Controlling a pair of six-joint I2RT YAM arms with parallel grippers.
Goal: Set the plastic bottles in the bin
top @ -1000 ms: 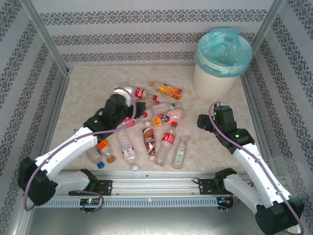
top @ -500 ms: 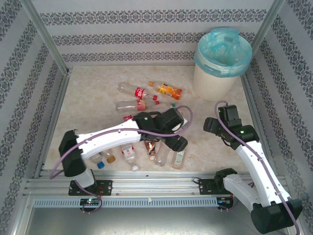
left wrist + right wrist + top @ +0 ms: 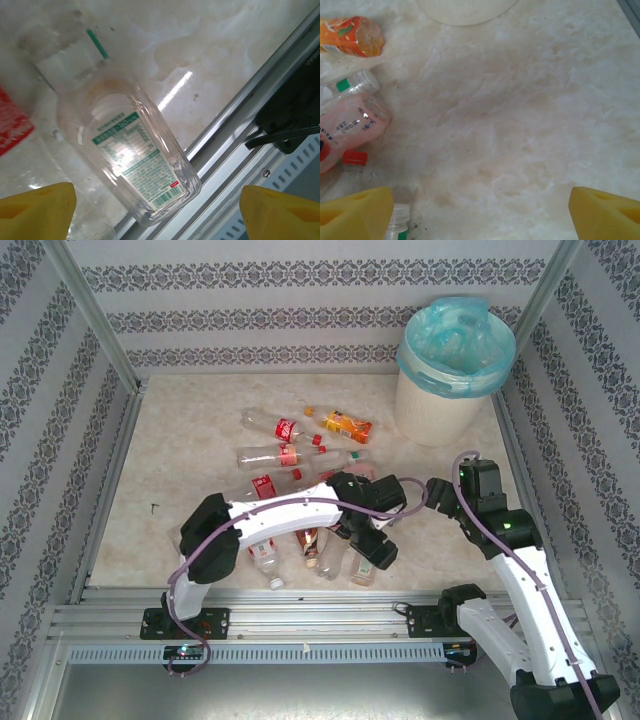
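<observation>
Several plastic bottles lie in the middle of the table, among them an orange-labelled one (image 3: 348,425), a red-labelled one (image 3: 285,428) and a pink one (image 3: 360,470). My left arm reaches across the pile. Its gripper (image 3: 372,550) is open above a clear green-labelled bottle (image 3: 135,165) lying beside the front rail. That bottle sits between the wide-apart yellow fingertips (image 3: 35,210), untouched. My right gripper (image 3: 437,492) is open over bare table, right of the pile, with nothing between its fingertips (image 3: 605,212). The bin (image 3: 455,360), cream with a blue-green bag, stands at the back right.
The metal front rail (image 3: 235,135) runs close beside the green-labelled bottle. In the right wrist view the orange bottle (image 3: 350,35), pink bottle (image 3: 350,122) and a white-capped bottle (image 3: 397,217) lie along the left; the bin's base (image 3: 465,10) is at the top. Patterned walls enclose the table.
My left arm has swung from the pile's left side across to its near right end, its jaws widening. My right gripper has shifted slightly right and opened a little more.
</observation>
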